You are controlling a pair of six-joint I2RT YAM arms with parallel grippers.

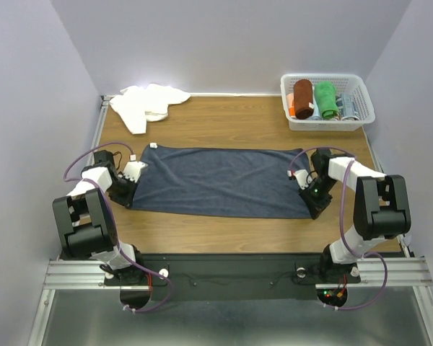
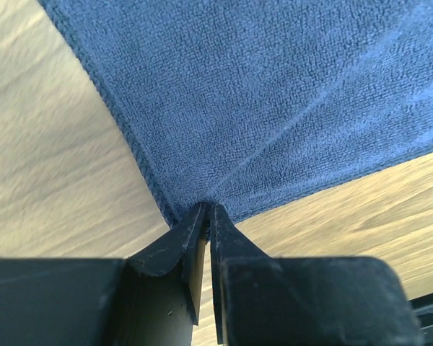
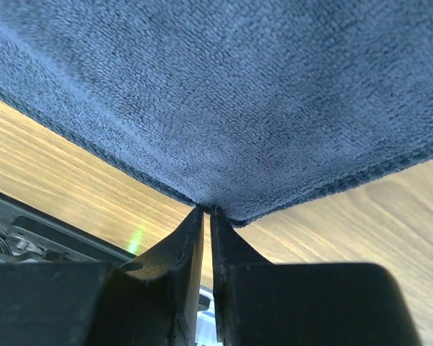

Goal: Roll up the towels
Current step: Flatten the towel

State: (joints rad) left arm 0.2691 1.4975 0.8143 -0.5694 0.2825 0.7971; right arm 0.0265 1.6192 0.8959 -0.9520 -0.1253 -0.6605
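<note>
Blue towel (image 1: 220, 182): spread flat mid-frame on the table (image 1: 231, 122).
White towel (image 1: 146, 104): crumpled, upper left.
Left gripper (image 2: 208, 209): pinching the blue towel's lower-left corner.
Right gripper (image 3: 206, 210): pinching its lower-right corner.
Basket (image 1: 361, 121): upper right, well apart.

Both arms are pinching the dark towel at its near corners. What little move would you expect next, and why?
Probably open both grippers, to let go of the corners. The blue-grey towel lies spread flat, and the left fingers and right fingers are each shut on a near corner.
</note>
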